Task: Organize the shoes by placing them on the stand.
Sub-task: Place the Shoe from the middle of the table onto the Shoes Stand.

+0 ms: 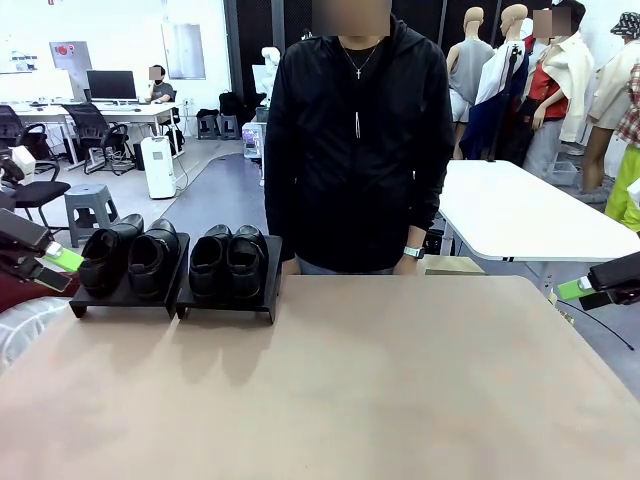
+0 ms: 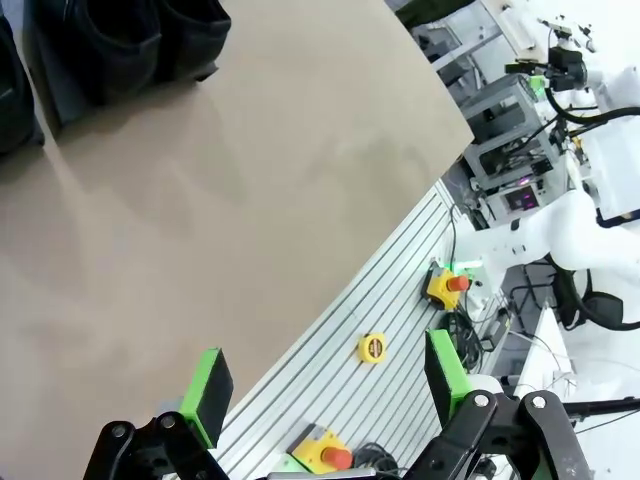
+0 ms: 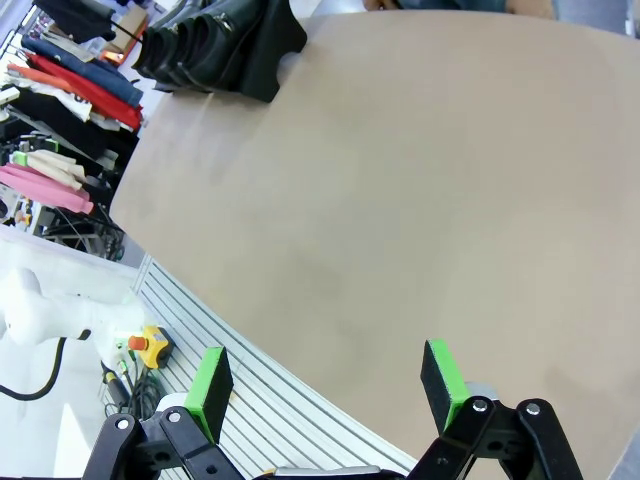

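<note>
Four glossy black shoes rest on the low black stand (image 1: 228,308) at the table's far left, heels toward me. One pair (image 1: 130,258) is on the left panel and the other pair (image 1: 228,260) on the right panel. My left gripper (image 1: 60,268) hangs open just left of the stand, apart from the shoes. At the table's right edge my right gripper (image 1: 580,292) is open and holds nothing. The left wrist view shows its open gripper (image 2: 325,385) above the table's near edge, with the shoes (image 2: 130,40) at top left. From the right wrist, the open gripper (image 3: 325,385) has the shoes (image 3: 215,40) far off.
A person (image 1: 355,140) in a black jacket stands at the far edge behind the tan table (image 1: 350,390). A white table (image 1: 530,215) stands at the back right. Yellow stop-button boxes (image 2: 447,285) lie on the slatted base beside the table.
</note>
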